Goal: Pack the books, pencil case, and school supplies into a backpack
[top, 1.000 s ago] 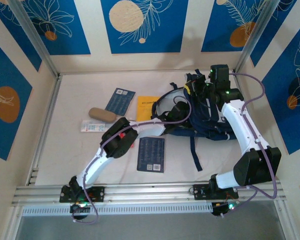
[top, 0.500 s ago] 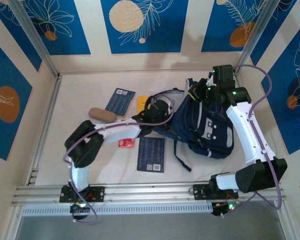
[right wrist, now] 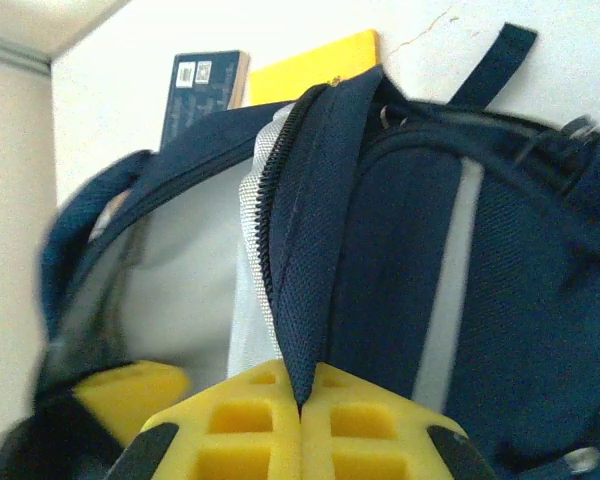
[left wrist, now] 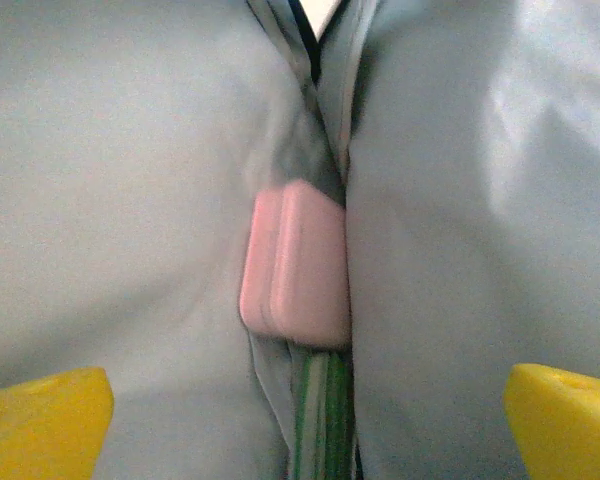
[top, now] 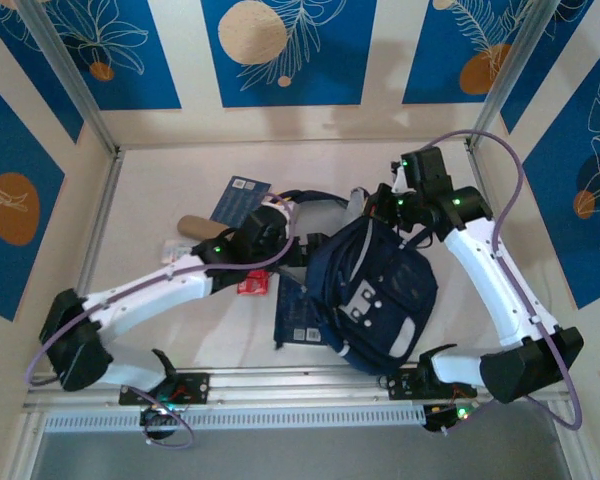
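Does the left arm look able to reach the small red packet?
Probably not directly: the left fingers are open inside the navy fabric backpack, and the small red packet lies beside its forearm. Withdraw first.

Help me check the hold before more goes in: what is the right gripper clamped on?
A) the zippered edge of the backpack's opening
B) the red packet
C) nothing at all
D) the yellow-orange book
A: in the right wrist view, the right gripper is closed, with the navy zippered edge of the backpack pinched between its yellow fingers.
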`<state>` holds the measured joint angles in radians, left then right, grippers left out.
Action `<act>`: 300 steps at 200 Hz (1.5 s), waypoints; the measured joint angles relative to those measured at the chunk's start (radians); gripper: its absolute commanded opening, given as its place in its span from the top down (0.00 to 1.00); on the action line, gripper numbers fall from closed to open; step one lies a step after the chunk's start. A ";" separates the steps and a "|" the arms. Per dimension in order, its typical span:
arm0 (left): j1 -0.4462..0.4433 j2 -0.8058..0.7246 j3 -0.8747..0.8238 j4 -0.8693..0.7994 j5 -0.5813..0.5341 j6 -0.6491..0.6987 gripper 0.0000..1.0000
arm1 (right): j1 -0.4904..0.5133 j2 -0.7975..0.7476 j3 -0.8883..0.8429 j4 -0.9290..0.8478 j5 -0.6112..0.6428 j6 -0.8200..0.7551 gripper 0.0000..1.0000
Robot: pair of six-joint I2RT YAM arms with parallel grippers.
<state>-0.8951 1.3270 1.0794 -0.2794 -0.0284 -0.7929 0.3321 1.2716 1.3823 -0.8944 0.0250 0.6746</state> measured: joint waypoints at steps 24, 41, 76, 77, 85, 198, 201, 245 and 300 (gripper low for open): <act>0.005 -0.120 -0.024 -0.095 -0.060 0.037 0.00 | 0.011 -0.001 -0.061 0.037 0.060 -0.033 1.00; 0.006 -0.182 -0.042 -0.124 -0.062 0.045 0.00 | -0.002 0.002 -0.116 0.072 0.077 -0.045 1.00; 0.023 -0.239 -0.115 -0.110 -0.049 0.043 0.08 | -0.010 0.002 -0.160 0.124 0.047 -0.047 1.00; 0.023 -0.239 -0.116 -0.110 -0.048 0.043 0.08 | -0.010 0.002 -0.161 0.124 0.046 -0.047 1.00; 0.024 -0.233 -0.126 -0.097 -0.038 0.041 0.09 | -0.009 0.001 -0.161 0.132 0.040 -0.045 1.00; 0.051 0.190 -0.033 0.328 0.292 -0.137 0.00 | -0.055 0.109 0.109 0.022 0.253 -0.179 1.00; 0.054 0.185 -0.033 0.328 0.290 -0.141 0.00 | -0.056 0.111 0.110 0.019 0.256 -0.183 1.00; 0.117 -0.016 -0.042 0.273 0.245 -0.119 0.00 | -0.091 0.172 0.192 -0.015 0.257 -0.252 1.00; 0.128 -0.248 -0.136 0.095 0.108 -0.090 0.00 | -0.065 0.404 0.443 -0.007 0.270 -0.415 1.00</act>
<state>-0.7673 1.0794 0.9432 -0.1841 0.0792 -0.8825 0.2672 1.6752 1.8256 -0.9012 0.2955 0.2592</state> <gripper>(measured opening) 0.998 0.054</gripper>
